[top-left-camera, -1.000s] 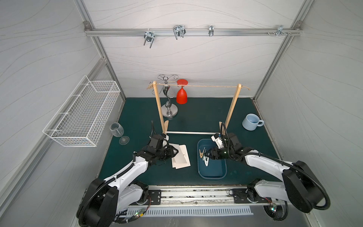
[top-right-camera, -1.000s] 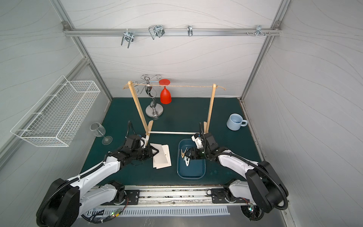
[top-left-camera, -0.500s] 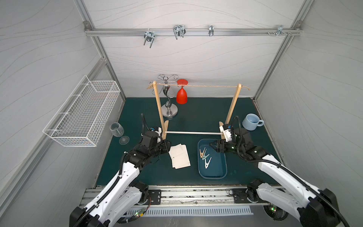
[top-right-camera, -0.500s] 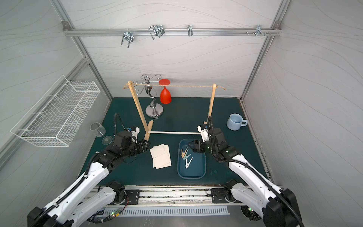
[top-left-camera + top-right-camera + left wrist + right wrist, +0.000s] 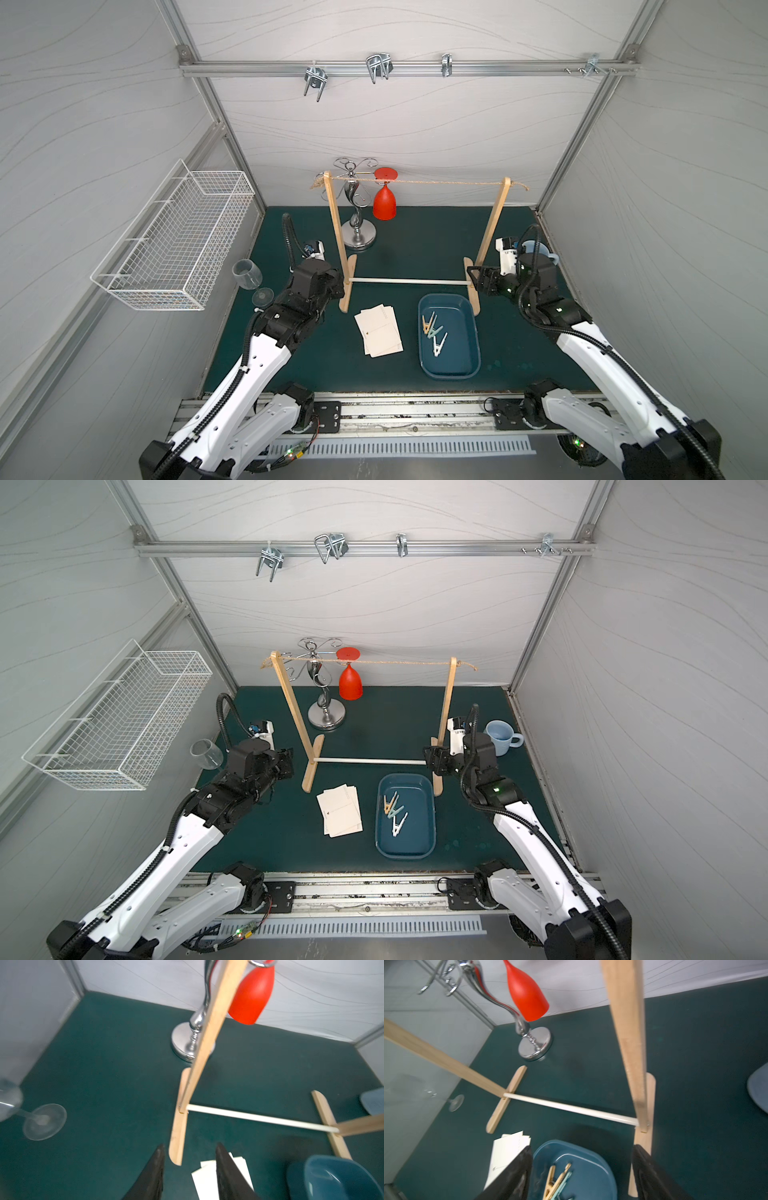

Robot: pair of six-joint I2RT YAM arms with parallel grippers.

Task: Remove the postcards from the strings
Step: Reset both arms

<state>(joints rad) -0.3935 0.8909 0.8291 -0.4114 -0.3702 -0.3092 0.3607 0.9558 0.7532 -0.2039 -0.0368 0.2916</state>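
Observation:
The postcards (image 5: 379, 330) (image 5: 340, 811) lie in a loose white stack on the green mat, between the rack's left foot and the blue tray. The strings (image 5: 436, 182) (image 5: 395, 663) are one tan twine stretched bare between two wooden uprights. My left gripper (image 5: 338, 282) (image 5: 189, 1147) hovers by the left upright's foot, open and holding nothing. In the left wrist view the postcards (image 5: 207, 1176) show past one fingertip. My right gripper (image 5: 471, 276) (image 5: 581, 1148) is at the right upright's foot, open wide and holding nothing, above the tray's far end.
A blue tray (image 5: 449, 376) holds three clothespegs (image 5: 434, 332). A clear wine glass (image 5: 247, 274) lies at the left, below a white wire basket (image 5: 178, 237). A red glass (image 5: 384, 203) hangs from a chrome stand (image 5: 358, 239). A blue mug (image 5: 500, 735) stands behind my right arm.
Both arms have pulled away from the cards and the tray, outward and back to the rack's feet. The right gripper's jaws have spread wider.

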